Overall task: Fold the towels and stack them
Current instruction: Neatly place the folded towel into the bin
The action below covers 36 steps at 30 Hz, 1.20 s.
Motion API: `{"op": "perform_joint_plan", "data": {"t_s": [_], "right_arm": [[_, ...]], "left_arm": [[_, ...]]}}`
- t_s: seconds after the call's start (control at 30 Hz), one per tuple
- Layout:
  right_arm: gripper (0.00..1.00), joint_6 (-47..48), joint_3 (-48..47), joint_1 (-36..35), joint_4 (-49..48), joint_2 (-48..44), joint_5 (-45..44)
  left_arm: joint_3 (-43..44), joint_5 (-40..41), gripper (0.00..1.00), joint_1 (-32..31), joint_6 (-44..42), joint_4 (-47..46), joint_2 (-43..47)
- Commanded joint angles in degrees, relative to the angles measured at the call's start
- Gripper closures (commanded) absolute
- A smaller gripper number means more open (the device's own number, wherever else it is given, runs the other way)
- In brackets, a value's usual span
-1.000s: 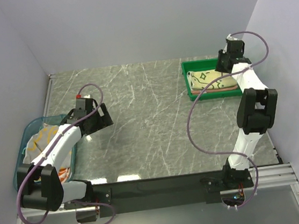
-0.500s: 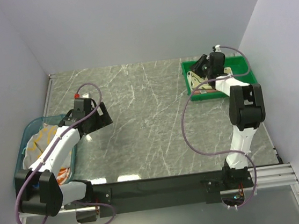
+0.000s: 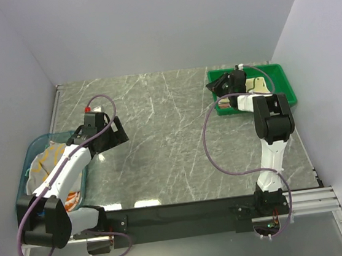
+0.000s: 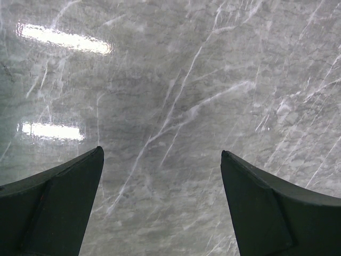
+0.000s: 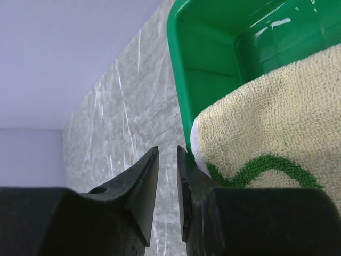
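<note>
Right claw (image 5: 168,149) at the left rim of the green tray (image 5: 213,58); left claw (image 4: 161,152) over bare worktop (image 3: 172,140).

The right claw's jaws are drawn almost together, with only a sliver of gap and nothing in it; they sit at the tray's rim, just beside the edge of the pale yellow towel (image 5: 266,128) (a green curved shape shows on its pile), which lies inside the tray; the left claw is spread wide and grips nothing, hanging above the marble near the blue basket (image 3: 36,141), where more towels (image 3: 44,162) lie bunched.
</note>
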State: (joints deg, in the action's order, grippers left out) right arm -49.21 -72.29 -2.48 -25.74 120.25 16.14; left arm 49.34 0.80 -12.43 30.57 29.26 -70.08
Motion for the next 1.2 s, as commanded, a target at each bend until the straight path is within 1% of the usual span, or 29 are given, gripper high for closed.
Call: {"op": "perform_joint_plan", "data": {"t_s": [0.0,0.23,0.3,0.53,0.63,0.77,0.87,1.17], "right_arm": [[0.72,-1.76,2.06,0.28,-3.43,-0.01,-0.68],[0.72,-2.65,1.54,0.28,-9.94,-1.42,5.91],[0.72,-1.95,0.14,0.28,-8.99,-2.91,6.71],[0.72,4.55,1.45,0.20,-3.36,-11.25,1.97],[0.72,5.70,3.73,0.37,-2.48,-13.45,0.47],[0.72,5.97,9.08,0.46,-3.00,-16.00,-1.90],[0.73,5.53,13.21,0.63,-5.11,-17.15,-4.27],[0.77,3.77,18.85,0.99,-8.63,-13.90,-4.45]], "left_arm": [[0.84,-0.97,0.03,0.38,-1.56,-1.66,1.70],[0.75,-0.97,0.04,0.47,-1.56,-1.66,2.14],[0.67,-0.97,0.04,0.56,-1.56,-1.66,2.32],[0.67,-1.06,0.04,0.56,-1.65,-1.66,2.93],[0.67,-0.97,0.04,0.65,-1.56,-1.66,3.20],[0.58,-0.97,0.04,0.74,-1.65,-1.66,3.55],[0.49,-1.06,0.04,0.74,-1.65,-1.66,3.46],[0.58,-1.06,0.04,0.82,-1.65,-1.48,3.20]]}}
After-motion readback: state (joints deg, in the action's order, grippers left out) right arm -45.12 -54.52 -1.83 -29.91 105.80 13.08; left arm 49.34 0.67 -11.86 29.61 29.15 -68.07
